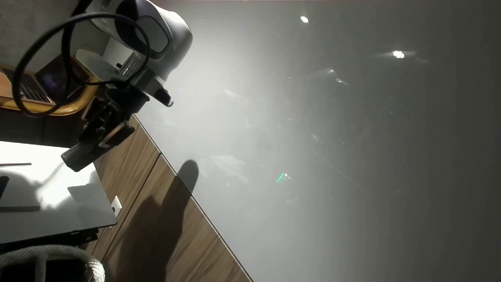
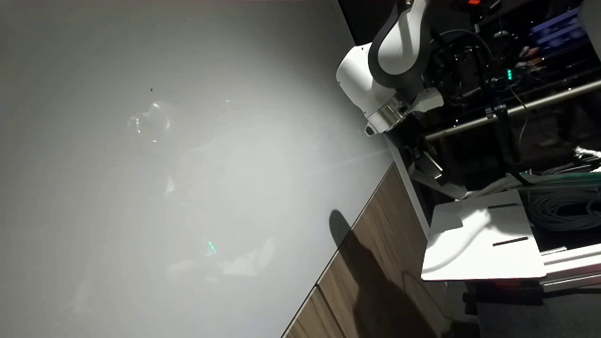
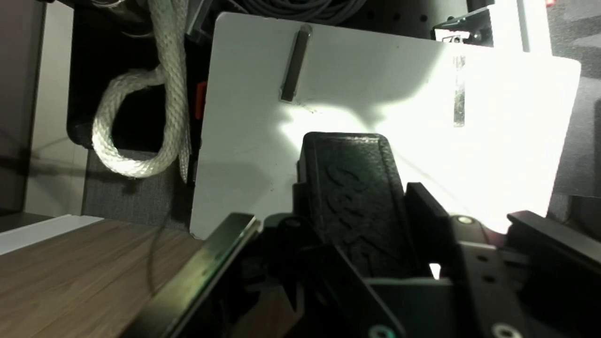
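A black oblong block with raised markings on its face is held between the two fingers of my gripper. In the wrist view one finger presses along its right side; the left finger is partly dark and hard to make out. The block's far end points over a white plate with dark slots. In an exterior view the gripper tilts down and leftward, with the block sticking out beyond it in front of the plate. Whether block and plate touch cannot be told.
A large glossy grey surface borders wood-grain panels, where the arm's shadow falls. A white rope loop hangs beside the plate. A laptop rests on a yellow-edged chair. Metal rails and cables lie behind the plate.
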